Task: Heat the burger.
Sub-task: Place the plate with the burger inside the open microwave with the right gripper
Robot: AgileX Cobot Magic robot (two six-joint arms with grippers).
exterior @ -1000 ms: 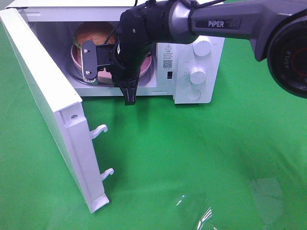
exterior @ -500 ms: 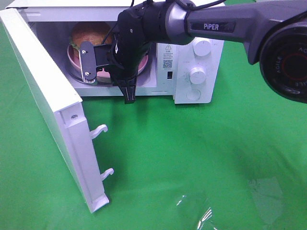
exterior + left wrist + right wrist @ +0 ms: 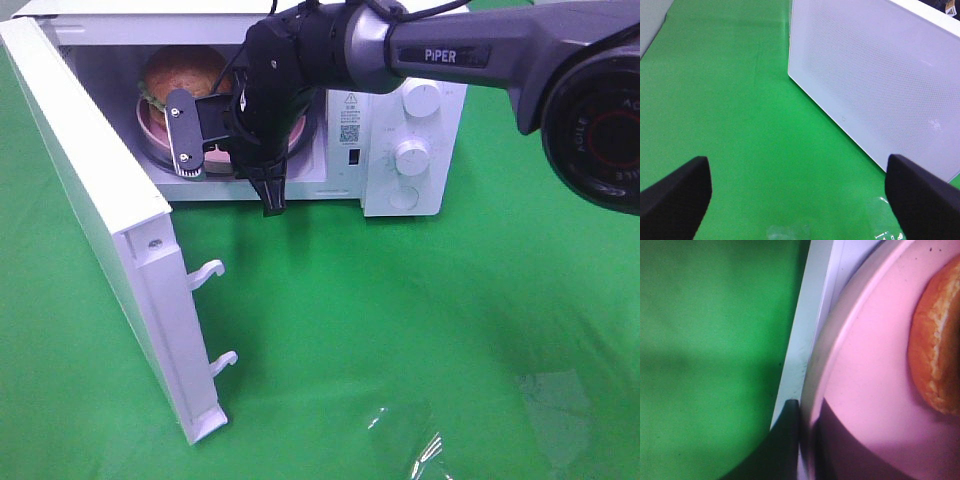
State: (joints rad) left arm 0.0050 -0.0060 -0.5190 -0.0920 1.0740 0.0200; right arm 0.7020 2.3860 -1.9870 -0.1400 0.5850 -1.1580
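Pink plate (image 3: 865,370) rim is clenched by right gripper (image 3: 269,198); burger (image 3: 185,72) is seen on it just beyond the tips, inside microwave (image 3: 420,190). Left gripper (image 3: 797,167) is spread, empty. Burger judged light, soft & squashable: best moved via plate rim, not bun.

White microwave (image 3: 400,60) stands at the back of the green worktop (image 3: 420,320). Its door (image 3: 90,190) is open, hinged on the left and angled out toward the front, with two latch hooks (image 3: 208,272) sticking out of its free edge. The left wrist view shows a fine dot mesh on the door's outer face. The control panel on the right has three round knobs (image 3: 411,157) stacked vertically, with a warning sticker and QR code (image 3: 349,125) beside them. Pink plate (image 3: 147,122) sits inside the cavity, left of centre. Crinkled clear film (image 3: 420,448) lies on the worktop near the front.
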